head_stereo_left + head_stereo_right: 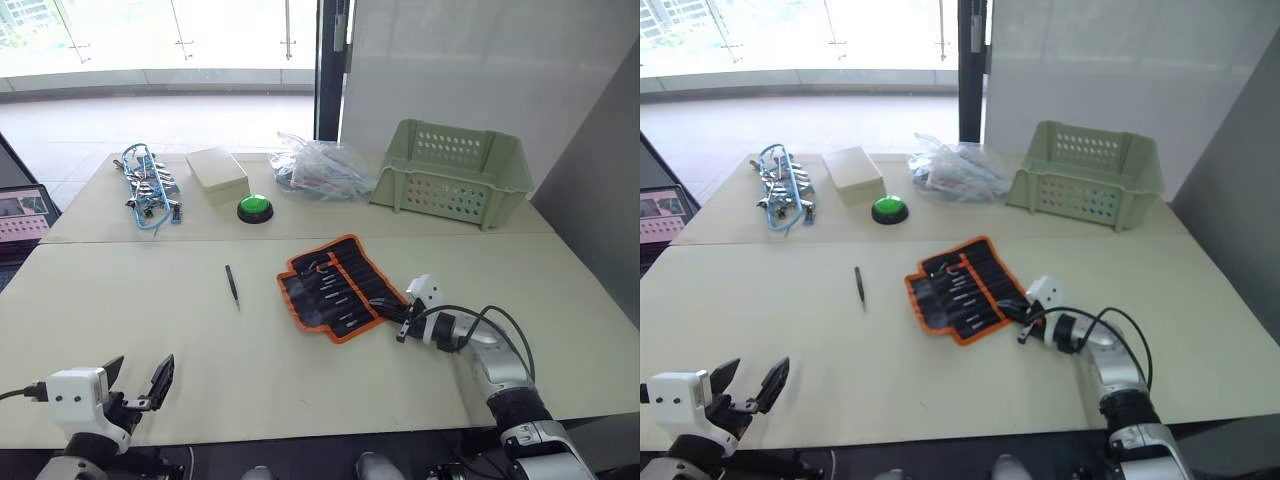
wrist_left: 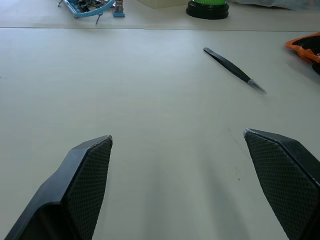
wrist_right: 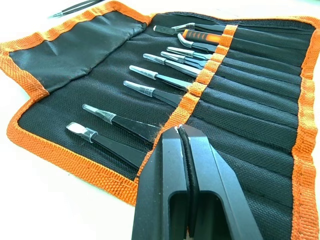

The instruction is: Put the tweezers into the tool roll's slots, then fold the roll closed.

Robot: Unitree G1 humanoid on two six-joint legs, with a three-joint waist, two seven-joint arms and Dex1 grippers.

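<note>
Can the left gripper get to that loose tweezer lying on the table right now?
Probably yes. The left gripper is open, and bare table lies between it and the loose tweezer, with nothing in between.

Loose tweezers (image 1: 232, 285): one (eight slotted); tool roll (image 1: 340, 285): one.

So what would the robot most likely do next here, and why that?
Probably the left gripper, standing open near the table's front edge, would reach forward for the lone tweezers lying loose on the table. The tool roll lies unfolded with other tweezers already slotted, and the right gripper is shut at its edge.
</note>
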